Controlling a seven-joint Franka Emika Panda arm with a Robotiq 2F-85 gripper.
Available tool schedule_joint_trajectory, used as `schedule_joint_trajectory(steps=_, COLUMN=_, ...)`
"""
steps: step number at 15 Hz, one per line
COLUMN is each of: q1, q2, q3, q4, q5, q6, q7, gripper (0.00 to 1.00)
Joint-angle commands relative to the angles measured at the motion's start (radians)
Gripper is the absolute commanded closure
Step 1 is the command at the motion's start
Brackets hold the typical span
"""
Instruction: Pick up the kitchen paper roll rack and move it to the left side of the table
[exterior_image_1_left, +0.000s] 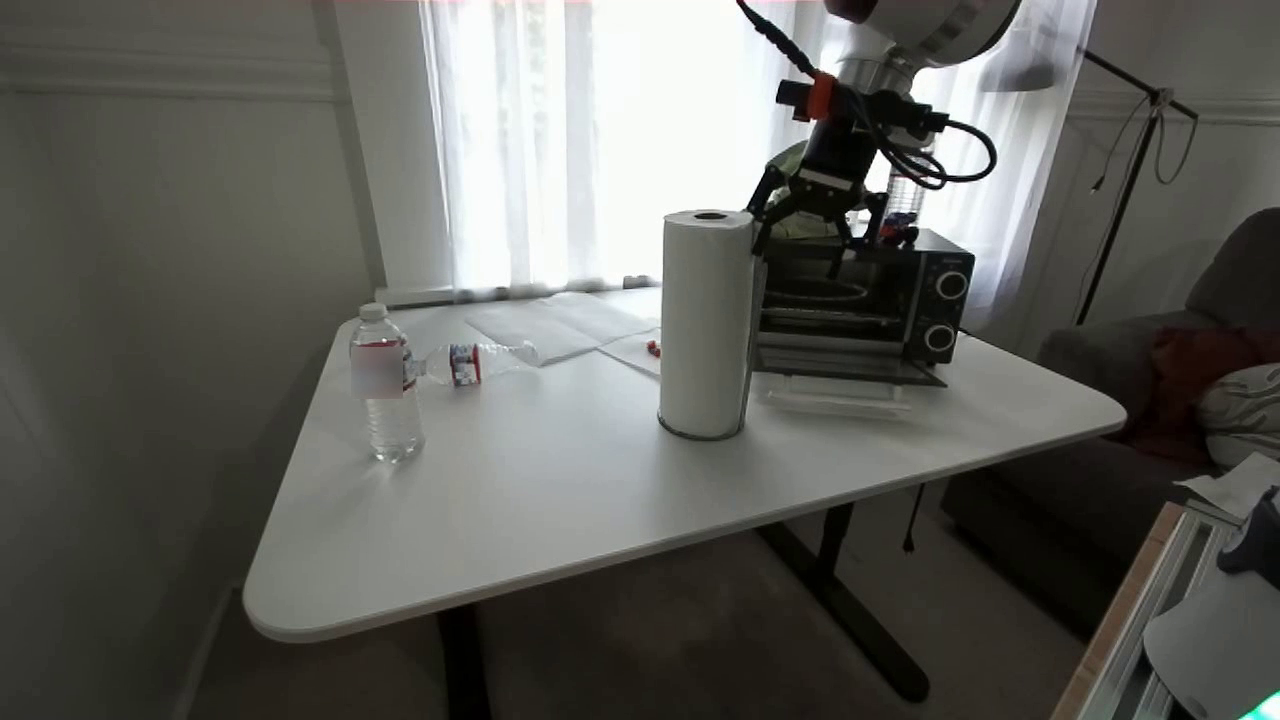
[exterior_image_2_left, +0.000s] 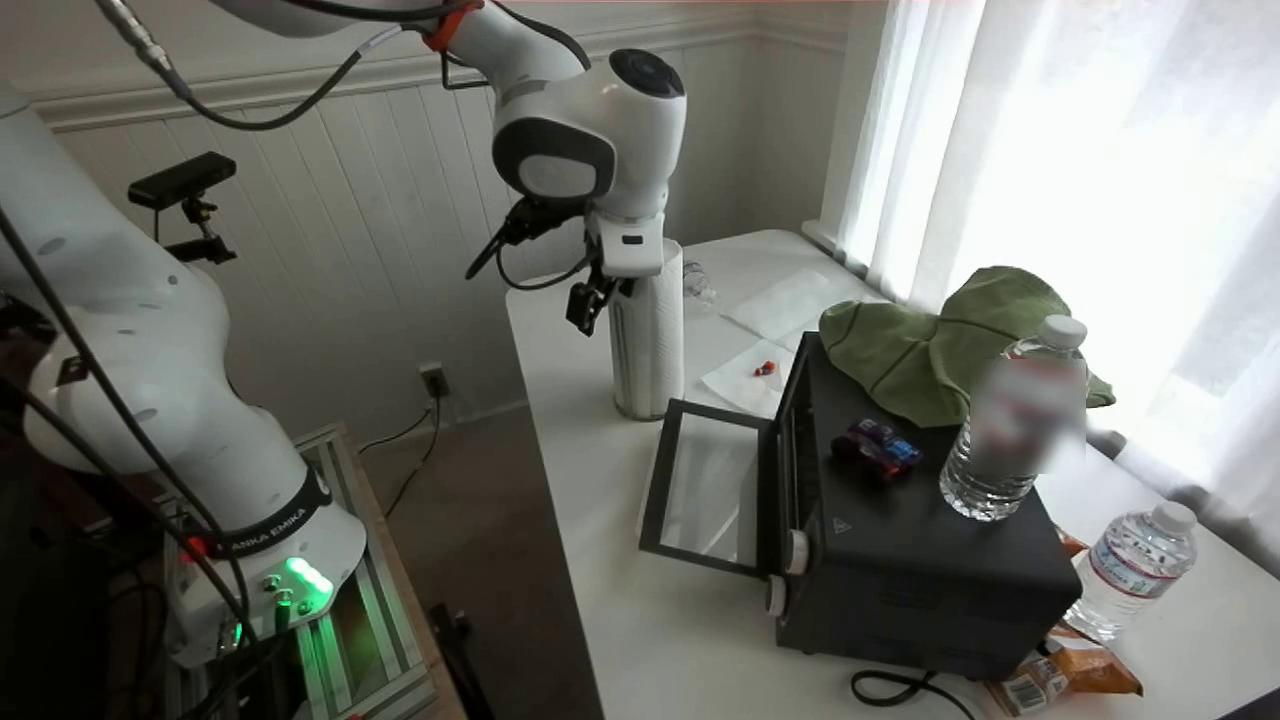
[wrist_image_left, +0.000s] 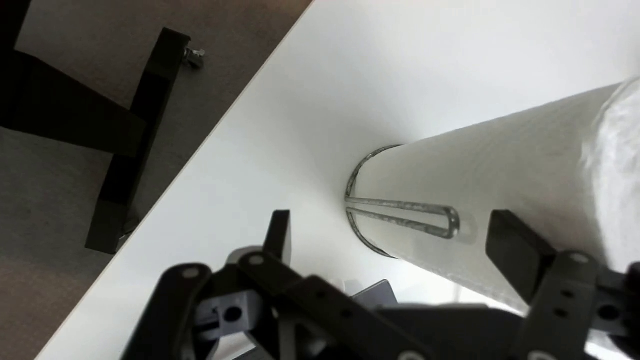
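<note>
1. A white table (exterior_image_1_left: 540, 500) is seen across the frame's centre in an exterior view.
2. An upright plastic bottle (exterior_image_1_left: 392, 425) is placed at left.
3. The kitchen paper roll rack (exterior_image_1_left: 705, 330) is stood upright on the table, mid-frame.
4. In the wrist view, the gripper (wrist_image_left: 395, 235) is shown beside the rack, fingers (wrist_image_left: 520, 255) spread wide, nothing held; contact cannot be told.
5. A toaster oven (exterior_image_1_left: 918, 300), door lowered, is seen right of centre.
</note>
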Motion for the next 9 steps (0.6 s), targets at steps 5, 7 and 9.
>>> schedule_joint_trajectory(steps=5, q1=0.019, q2=0.061, q3=-0.022, q4=0.055, q5=0.057, q6=-0.043, q7=-0.072, gripper=0.31)
schedule_joint_trajectory(steps=7, q1=0.019, q2=0.067, q3=-0.022, q4=0.062, q5=0.055, q6=-0.044, q7=-0.081, gripper=0.45)
schedule_joint_trajectory(steps=9, q1=0.019, q2=0.072, q3=-0.023, q4=0.067, q5=0.054, q6=-0.047, q7=-0.090, gripper=0.60)
